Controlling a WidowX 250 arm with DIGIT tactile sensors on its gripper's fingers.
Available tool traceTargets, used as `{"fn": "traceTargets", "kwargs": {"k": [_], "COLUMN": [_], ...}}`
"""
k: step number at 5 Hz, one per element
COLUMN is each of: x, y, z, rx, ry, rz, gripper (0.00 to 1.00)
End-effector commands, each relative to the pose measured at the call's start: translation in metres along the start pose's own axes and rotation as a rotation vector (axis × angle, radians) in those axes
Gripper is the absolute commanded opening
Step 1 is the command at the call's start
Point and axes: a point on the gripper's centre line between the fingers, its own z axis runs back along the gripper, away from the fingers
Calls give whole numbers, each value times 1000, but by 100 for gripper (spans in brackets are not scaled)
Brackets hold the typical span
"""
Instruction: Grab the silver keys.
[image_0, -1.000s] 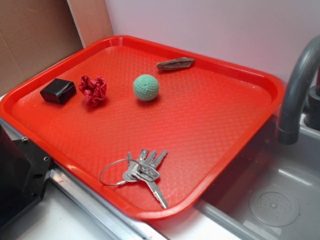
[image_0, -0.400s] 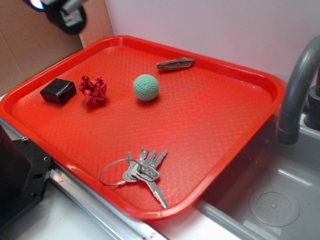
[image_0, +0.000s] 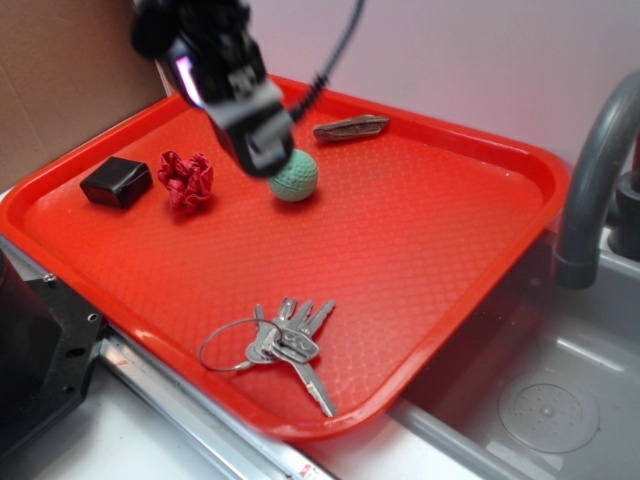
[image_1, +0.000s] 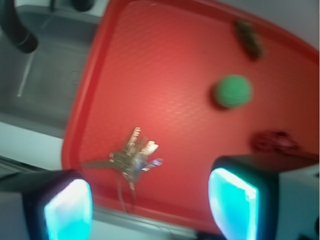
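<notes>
change: my tool (image_0: 262, 150) swung in over the tray (image_0: 440, 250) almost above the keys | pads apart, empty | silver keys (image_0: 290, 342) untouched, well below | next: descend to the keys

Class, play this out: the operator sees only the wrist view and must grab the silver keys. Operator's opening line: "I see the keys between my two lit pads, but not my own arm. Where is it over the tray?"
Observer: The pincer hangs over the tray's near part, almost above the keys.

Operator: Is it near the keys?

Observer: Yes. The silver keys lie by the near rim, well below it.

Operator: Anything on the tray outside my view?

Observer: Yes, a black block at the left, beside the red scrunchie.

Operator: Is the ring under the keys?

Observer: No, the wire ring lies flat to their left.
</notes>
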Motion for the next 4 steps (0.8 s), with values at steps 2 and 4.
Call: {"fn": "traceTargets", "kwargs": {"k": [2, 4], "x": [-45, -71], "y": [-52, -28], "z": [-16, -12], "rx": [-104, 63], "ry": [142, 140], "rz": [-82, -117], "gripper": [100, 100]}}
